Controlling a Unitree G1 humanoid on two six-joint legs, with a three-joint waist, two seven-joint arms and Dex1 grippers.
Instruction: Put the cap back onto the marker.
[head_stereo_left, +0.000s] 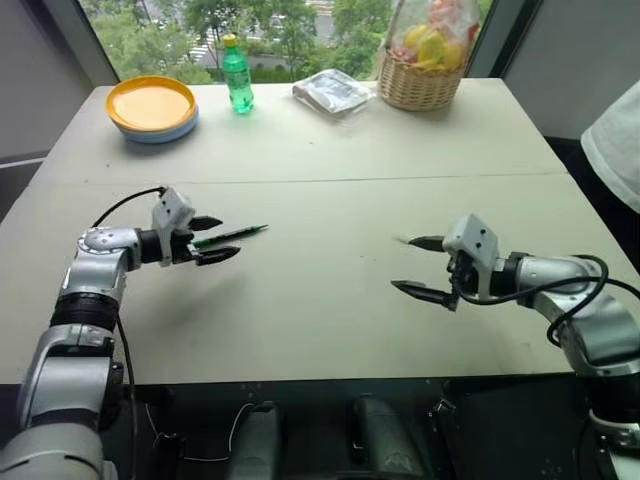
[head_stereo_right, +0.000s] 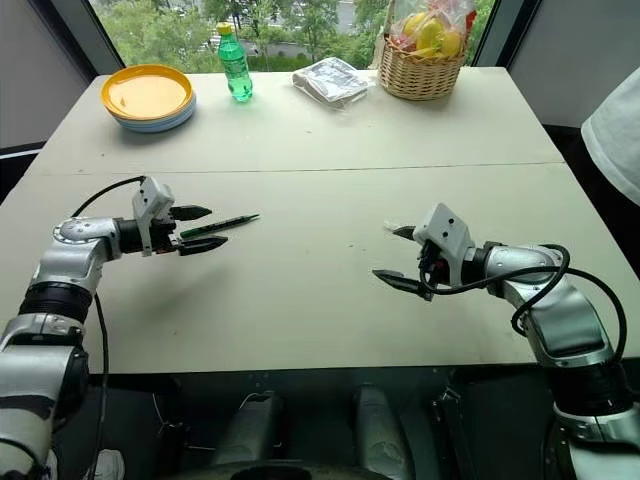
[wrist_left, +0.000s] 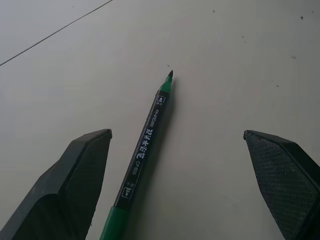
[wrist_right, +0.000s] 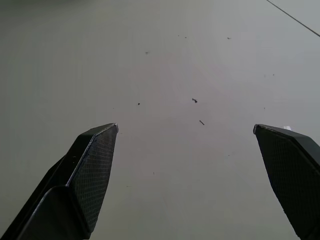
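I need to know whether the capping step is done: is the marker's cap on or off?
Off. The marker lies on the table with its dark pointed tip bare, between the open left gripper's fingers.

Green marker (wrist_left: 145, 145) with a dark tip and white lettering on a black band, lying on the beige table (head_stereo_left: 320, 300); black cross-hatched fingers (wrist_right: 95, 170); green bottle (head_stereo_left: 236, 75), yellow cap.
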